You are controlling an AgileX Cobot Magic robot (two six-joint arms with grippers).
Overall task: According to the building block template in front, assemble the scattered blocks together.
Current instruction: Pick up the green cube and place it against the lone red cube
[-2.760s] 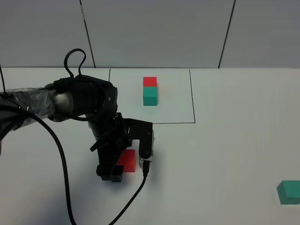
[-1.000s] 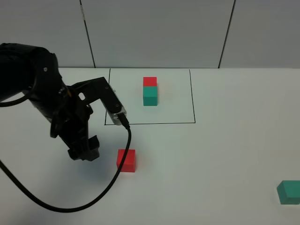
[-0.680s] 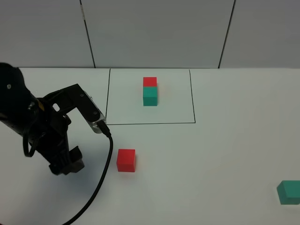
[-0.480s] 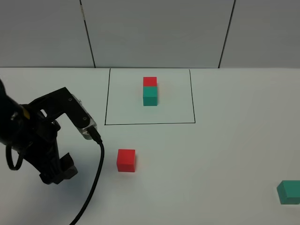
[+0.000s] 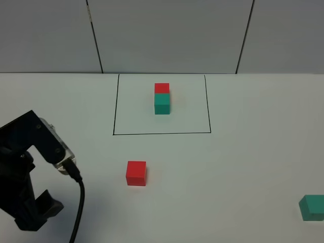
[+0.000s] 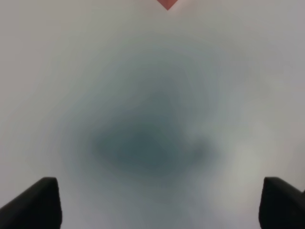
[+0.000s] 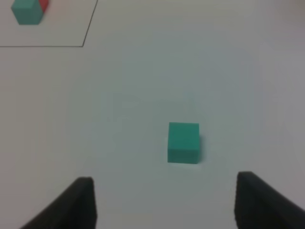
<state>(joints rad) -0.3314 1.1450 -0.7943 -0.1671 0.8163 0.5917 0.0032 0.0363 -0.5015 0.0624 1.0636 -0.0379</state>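
The building block template, a red cube (image 5: 162, 88) joined to a teal cube (image 5: 162, 103), sits inside a black-lined rectangle (image 5: 161, 133) at the back. It also shows in the right wrist view (image 7: 27, 11). The loose red cube (image 5: 136, 173) lies in front of the rectangle, and only its corner (image 6: 167, 4) shows in the left wrist view. My left gripper (image 6: 162, 205) is open and empty, and in the high view (image 5: 35, 216) it sits far to the left of the red cube. The loose teal cube (image 5: 311, 207) lies at the right edge. My right gripper (image 7: 171, 202) is open, with the teal cube (image 7: 183, 142) ahead of it and apart from it.
The white table (image 5: 228, 167) carries only the cubes and the black outline. A black cable (image 5: 78, 202) hangs from my left arm at the front left. A grey panelled wall (image 5: 172, 35) stands behind the table.
My left gripper was at the loose red cube, then drew away to the front left with nothing in it. The red cube stayed on the table. The teal cube has not moved.
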